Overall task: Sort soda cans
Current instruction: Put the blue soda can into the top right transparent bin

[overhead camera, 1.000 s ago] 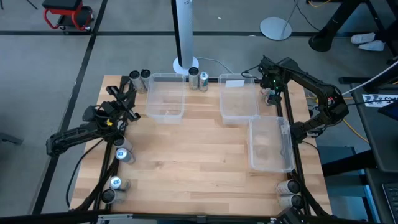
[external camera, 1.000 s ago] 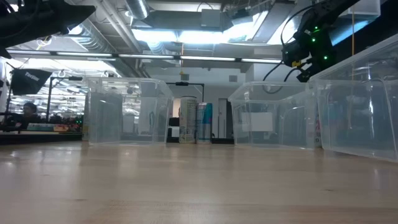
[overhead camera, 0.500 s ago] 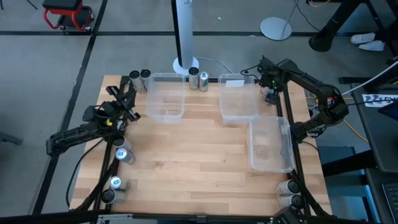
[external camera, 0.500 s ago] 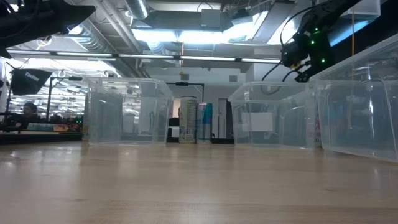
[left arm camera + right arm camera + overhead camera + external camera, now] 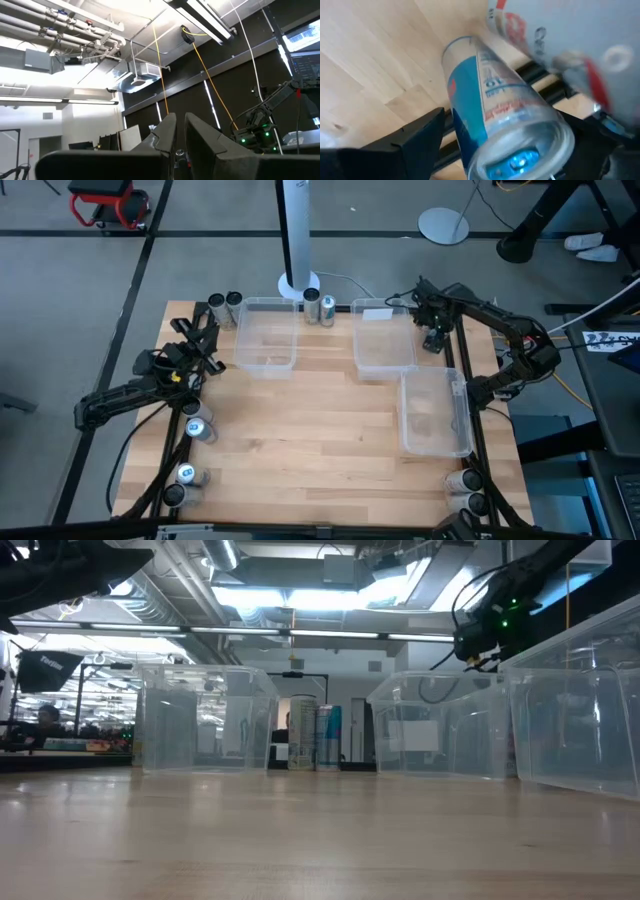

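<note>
A blue-and-silver soda can (image 5: 495, 125) stands upright at the table's far right, beside a silver can with red print (image 5: 540, 35). My right gripper (image 5: 520, 137) hangs open right above it, one finger (image 5: 415, 142) on either side of its top; I see no touch. In the high view that gripper (image 5: 434, 336) is just right of the middle bin. My left gripper (image 5: 180, 137) is shut on nothing and points up into the room, at the table's left (image 5: 195, 340). Other soda cans stand at the far edge (image 5: 320, 306), far left (image 5: 224, 307), left (image 5: 197, 426) and near corners (image 5: 180, 483).
Three clear plastic bins stand on the table: one far left of centre (image 5: 246, 330), one far right of centre (image 5: 358, 340), one along the right edge (image 5: 404, 415). A white pole's base (image 5: 297, 283) sits behind the far edge. Two more cans stand near right (image 5: 467, 490).
My right gripper has come down toward the blue-and-silver can at the far right, still open. The left arm and all the cans have kept still.
</note>
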